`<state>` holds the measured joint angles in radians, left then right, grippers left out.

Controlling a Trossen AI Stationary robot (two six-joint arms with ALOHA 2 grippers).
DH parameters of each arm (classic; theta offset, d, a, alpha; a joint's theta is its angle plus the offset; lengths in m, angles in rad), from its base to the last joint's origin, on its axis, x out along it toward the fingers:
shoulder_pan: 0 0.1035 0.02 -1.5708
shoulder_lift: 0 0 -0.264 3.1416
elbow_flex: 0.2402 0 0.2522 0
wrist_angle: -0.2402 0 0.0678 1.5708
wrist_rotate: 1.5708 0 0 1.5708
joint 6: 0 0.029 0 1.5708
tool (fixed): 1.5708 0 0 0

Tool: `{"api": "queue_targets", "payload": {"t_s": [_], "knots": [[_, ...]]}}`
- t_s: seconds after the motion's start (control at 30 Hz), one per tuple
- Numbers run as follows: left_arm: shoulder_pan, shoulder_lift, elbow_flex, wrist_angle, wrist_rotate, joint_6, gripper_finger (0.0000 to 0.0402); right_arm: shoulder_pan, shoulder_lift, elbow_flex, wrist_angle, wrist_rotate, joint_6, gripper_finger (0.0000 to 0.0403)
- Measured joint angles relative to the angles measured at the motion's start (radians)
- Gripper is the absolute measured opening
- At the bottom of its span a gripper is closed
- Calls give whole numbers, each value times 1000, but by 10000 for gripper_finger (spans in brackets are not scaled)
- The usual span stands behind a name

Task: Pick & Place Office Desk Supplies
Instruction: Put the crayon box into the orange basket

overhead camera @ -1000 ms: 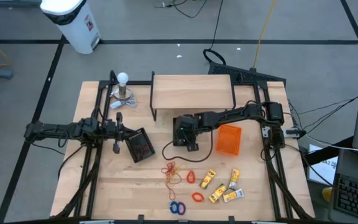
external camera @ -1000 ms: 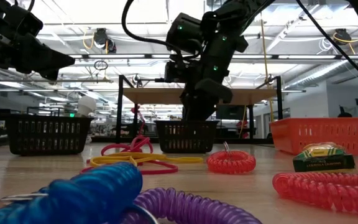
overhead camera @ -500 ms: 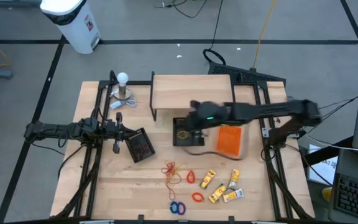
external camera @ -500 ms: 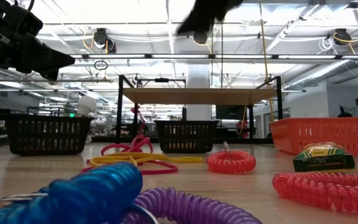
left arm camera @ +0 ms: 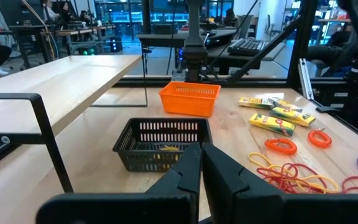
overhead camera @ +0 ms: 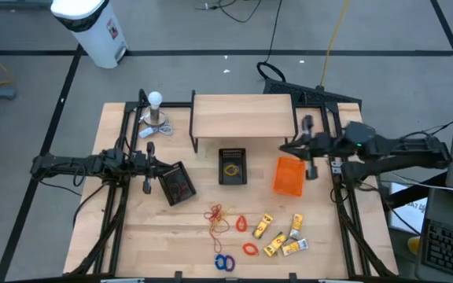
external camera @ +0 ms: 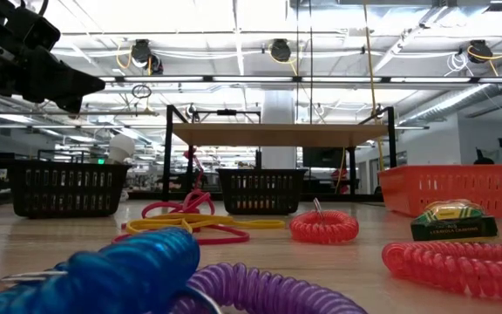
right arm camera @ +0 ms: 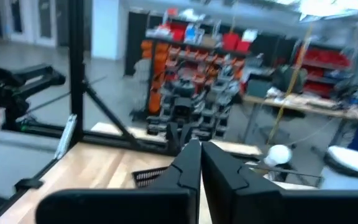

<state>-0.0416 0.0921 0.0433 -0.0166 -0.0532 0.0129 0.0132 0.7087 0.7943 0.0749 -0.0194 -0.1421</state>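
Biggest risk: right gripper [overhead camera: 308,147], fingers pressed together on nothing, hangs above the orange bin [overhead camera: 290,176] near the shelf [overhead camera: 243,116], so a low sweep could clip either. Left gripper [overhead camera: 149,166], also closed and empty, sits beside the left mesh bin [overhead camera: 178,183]. Supplies lie near the front edge: rubber bands [overhead camera: 218,218], yellow packets [overhead camera: 283,235], rings [overhead camera: 225,262]; thin bands could slip or snag.

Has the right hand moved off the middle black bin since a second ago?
Yes. The right hand has pulled back toward the table's right edge, now above the orange bin, clear of the middle black bin.
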Motion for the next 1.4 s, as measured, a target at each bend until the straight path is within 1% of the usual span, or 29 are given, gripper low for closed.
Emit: {"api": "queue_targets", "payload": {"t_s": [0.1, 0.3, 0.4, 0.5, 0.67, 0.8, 1.0, 1.4], "knots": [[0, 0, 0, 0, 0, -15, 19, 0, -114, -112, 37, 37, 12, 1], [0, 0, 0, -2, 0, -27, 19, 0, -296, -294, 41, 45, 26, 1], [0, 0, 0, -2, 0, -30, 19, 0, -367, -371, 55, 42, 34, 1], [0, 0, 0, -2, 0, -30, 19, 0, -425, -442, 94, 7, 61, 1], [0, 0, 0, -2, 0, -29, 19, 0, -516, -517, 94, -2, 89, 0], [0, 0, 0, -2, 0, -29, 19, 0, -570, -564, 94, -5, 90, 0], [0, 0, 0, -2, 0, -29, 19, 0, -619, -623, 87, -7, 101, 0], [0, 0, 0, -3, -1, -15, 19, 0, -624, -668, 72, -4, 175, 0]]}}
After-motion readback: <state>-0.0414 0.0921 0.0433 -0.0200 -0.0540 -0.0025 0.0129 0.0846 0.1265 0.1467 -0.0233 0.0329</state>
